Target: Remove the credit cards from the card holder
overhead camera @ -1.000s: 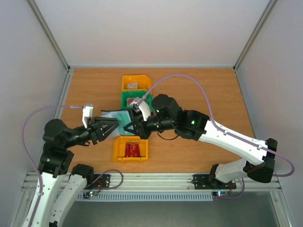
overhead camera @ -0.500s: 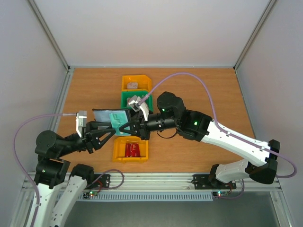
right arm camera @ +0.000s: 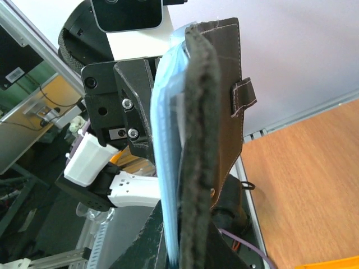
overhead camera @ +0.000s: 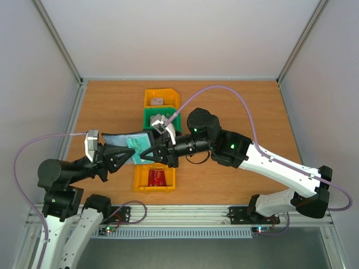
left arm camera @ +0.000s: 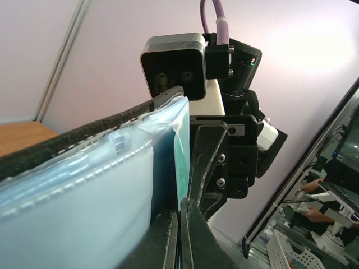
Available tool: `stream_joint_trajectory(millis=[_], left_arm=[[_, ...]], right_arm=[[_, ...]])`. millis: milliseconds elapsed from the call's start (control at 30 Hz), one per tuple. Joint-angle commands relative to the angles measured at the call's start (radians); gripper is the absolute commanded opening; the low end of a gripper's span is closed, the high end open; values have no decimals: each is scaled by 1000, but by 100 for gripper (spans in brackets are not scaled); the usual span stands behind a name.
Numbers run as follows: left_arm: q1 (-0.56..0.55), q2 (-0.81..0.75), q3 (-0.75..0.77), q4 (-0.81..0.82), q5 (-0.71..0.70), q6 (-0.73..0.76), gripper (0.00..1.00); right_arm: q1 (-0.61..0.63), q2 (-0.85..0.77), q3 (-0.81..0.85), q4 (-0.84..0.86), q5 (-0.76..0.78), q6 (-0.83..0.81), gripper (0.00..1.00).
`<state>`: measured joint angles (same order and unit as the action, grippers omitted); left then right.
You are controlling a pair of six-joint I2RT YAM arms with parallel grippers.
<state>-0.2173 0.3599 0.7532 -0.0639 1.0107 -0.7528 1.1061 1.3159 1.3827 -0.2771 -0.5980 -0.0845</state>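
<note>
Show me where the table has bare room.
Bare wood flanks the far yellow bin out to both side walls, and lies right of the near yellow bin. Crowded: mid-column, where left gripper and right gripper meet at the card holder.

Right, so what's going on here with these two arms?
The two arms have the black card holder raised between them, open, near a row of bins. The right end effector is shut on the holder's cover and steadies it. The left end effector is shut on what looks like a teal card that sits in a pocket, not yet drawn out.
</note>
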Motion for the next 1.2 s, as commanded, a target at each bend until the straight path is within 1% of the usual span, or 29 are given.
stream_joint_trajectory(millis=[0,33,67,100,167,200,233,333,467,500,533,567,667,700,800,833,867,900,1000,1033,1133,1167], left_arm=[[-3,-31,-4,75,49,10,0],[-4,-47,-5,43,43,26,0],[-4,-58,-5,14,38,48,0],[-3,-68,-5,-10,32,57,0],[-3,-76,-3,-42,24,66,0],[-3,-76,-4,-48,27,66,0],[-3,-75,-5,-47,30,66,0],[-3,-69,-5,-38,46,70,0],[-3,-66,-8,-49,49,81,0],[-4,-68,-10,-49,51,81,0],[-3,-70,-12,-51,51,82,0],[-4,-71,-14,-54,51,82,0],[-3,-73,-16,-60,55,82,0],[-4,-73,-15,-61,56,84,0],[-3,-71,-15,-49,102,87,0],[-4,-69,-18,-43,130,87,2],[-4,-69,-16,-48,152,89,9],[-4,-73,-17,-60,163,90,12],[-4,-99,-20,-84,170,84,15],[-4,-105,-20,-90,172,85,14],[-3,-110,-18,-91,188,64,4],[-2,-110,-17,-92,197,54,3]], right_arm=[[12,-15,-24,22,14,-13,7],[11,-23,-33,22,21,-12,10],[11,-34,-41,25,26,-14,17],[11,-47,-52,27,32,-14,31],[11,-72,-73,34,36,-16,46],[11,-83,-79,31,32,-20,51],[11,-90,-80,24,31,-22,53],[11,-103,-71,-15,40,-31,54],[11,-109,-64,-26,30,-36,53],[10,-109,-61,-28,29,-37,51],[11,-108,-58,-30,29,-39,45],[11,-104,-54,-32,30,-40,36],[11,-85,-39,-40,24,-41,4],[11,-83,-38,-39,20,-41,2],[11,-93,-45,-34,24,-50,1],[11,-100,-51,-34,25,-54,1],[11,-106,-57,-34,26,-57,1],[11,-112,-61,-32,21,-59,1],[11,-122,-63,-35,2,-66,1],[11,-124,-62,-38,-2,-69,1],[11,-126,-55,-59,0,-72,1],[11,-127,-54,-66,1,-74,1]])
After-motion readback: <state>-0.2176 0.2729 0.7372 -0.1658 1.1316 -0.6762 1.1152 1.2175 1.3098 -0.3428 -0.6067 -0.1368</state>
